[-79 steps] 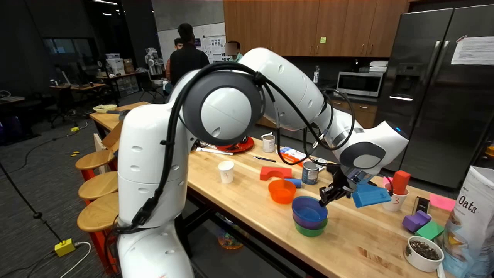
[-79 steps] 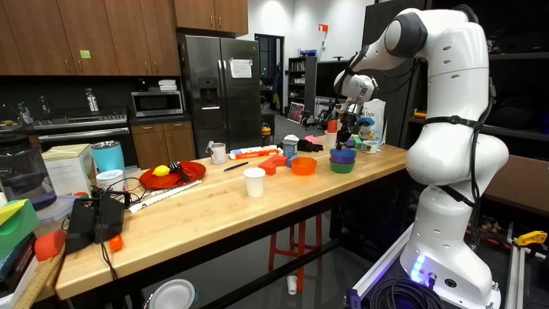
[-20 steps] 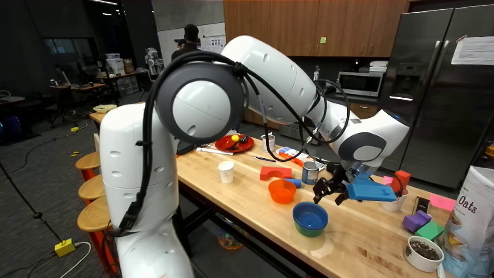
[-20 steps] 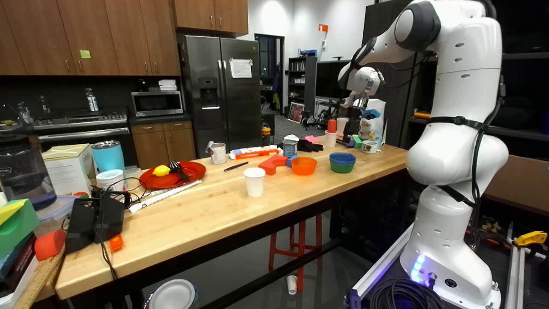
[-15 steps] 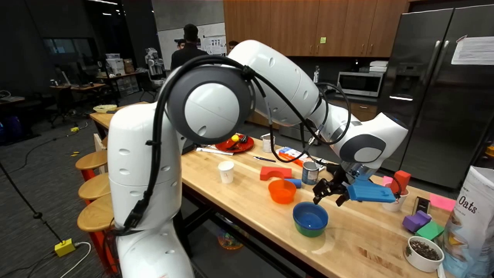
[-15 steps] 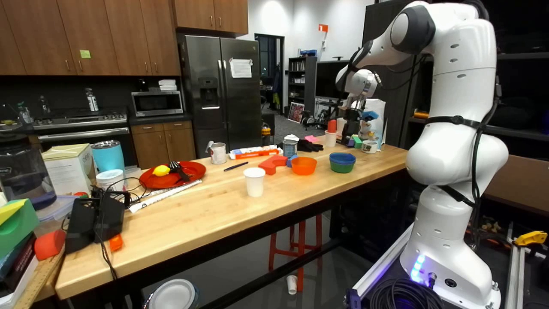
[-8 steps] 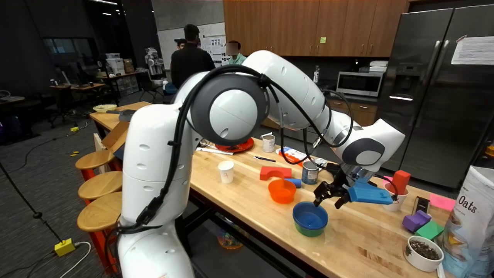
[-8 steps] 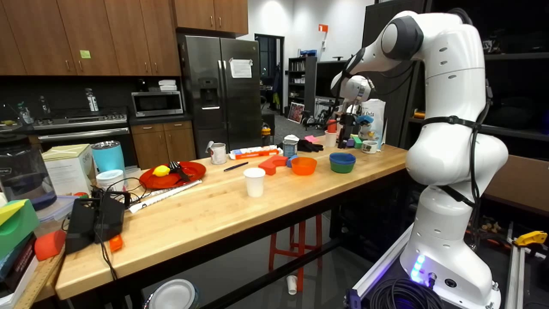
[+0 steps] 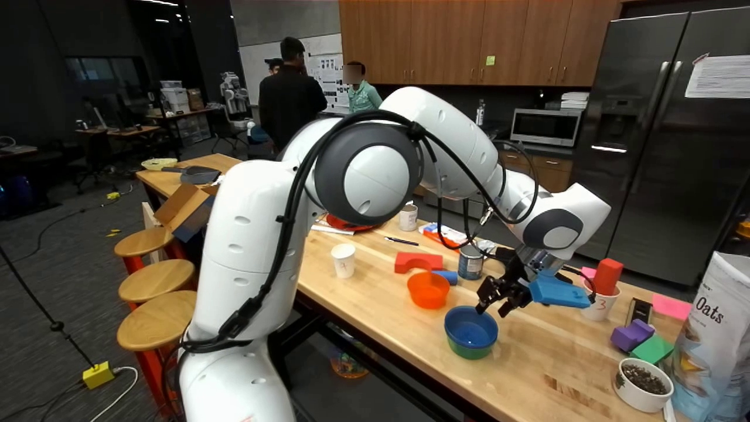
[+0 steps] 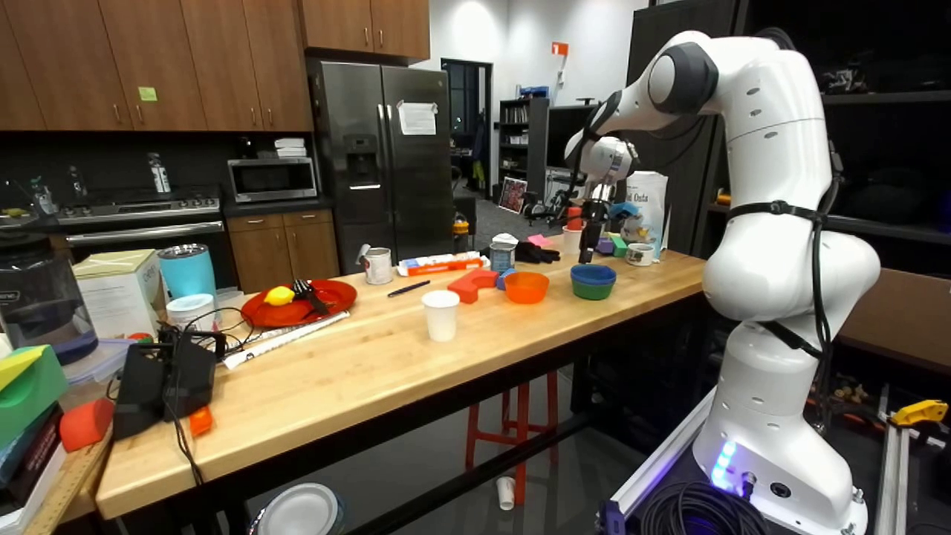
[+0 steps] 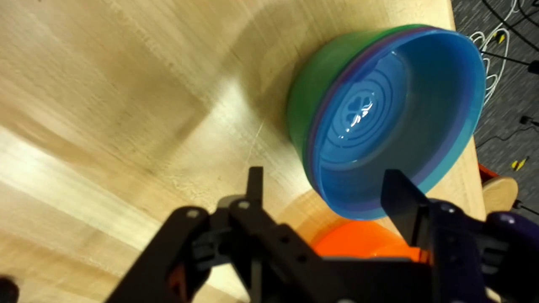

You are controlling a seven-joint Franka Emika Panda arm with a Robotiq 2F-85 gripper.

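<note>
Glare whitens the tabletop (image 11: 25, 164) in the wrist view; soft shadows lie beside the stacked bowls (image 11: 320, 84) near its edge, highlights glinting inside; the gripper (image 11: 324, 181) looks blurred; in an exterior view, ceiling lights (image 9: 157, 3) shine above a dim background.

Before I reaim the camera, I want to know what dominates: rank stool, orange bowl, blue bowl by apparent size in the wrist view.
1. Blue bowl
2. Orange bowl, partly hidden
3. Stool, farther away

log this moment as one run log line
pincer: open, holding nothing | nearest: blue bowl, contact unclear | nesting: blue innermost, green bowl outermost | nearby: orange bowl | support: wooden tabletop
</note>
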